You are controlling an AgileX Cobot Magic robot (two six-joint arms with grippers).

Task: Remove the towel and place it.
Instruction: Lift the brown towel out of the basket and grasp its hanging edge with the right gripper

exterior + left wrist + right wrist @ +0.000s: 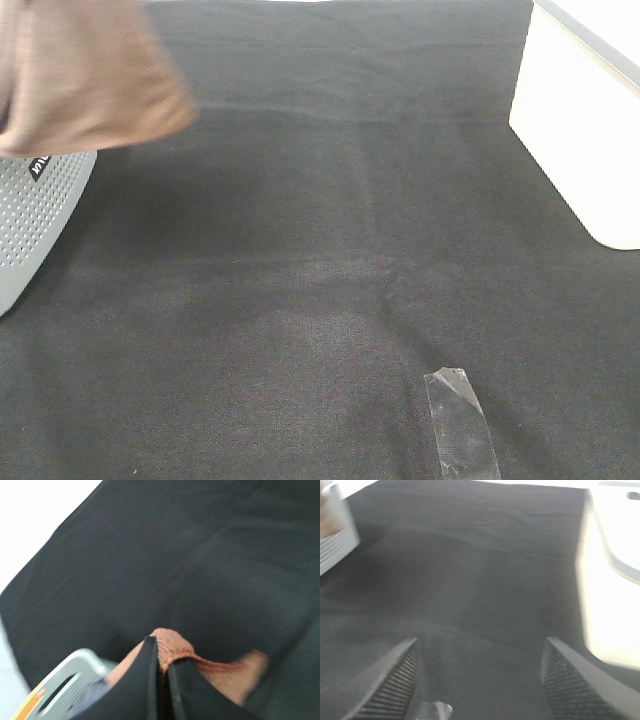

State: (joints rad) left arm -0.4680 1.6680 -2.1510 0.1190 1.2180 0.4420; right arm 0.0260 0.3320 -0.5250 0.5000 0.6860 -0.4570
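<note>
The brown plush towel (85, 75) hangs bunched at the top left of the exterior view, above a grey perforated basket (35, 215). In the left wrist view my left gripper (164, 667) is shut on a fold of the towel (172, 647), which spills out past the black fingers (145, 680). The left gripper itself is hidden in the exterior view. My right gripper (479, 685) is open and empty, its ribbed fingers (395, 685) spread partway high over the black table cloth (470, 580); it is out of the exterior view.
A white box (590, 130) stands at the right edge of the table. A strip of clear tape (460, 420) lies on the black cloth (330, 250) near the front. The basket's rim (65, 682) shows beside the left gripper.
</note>
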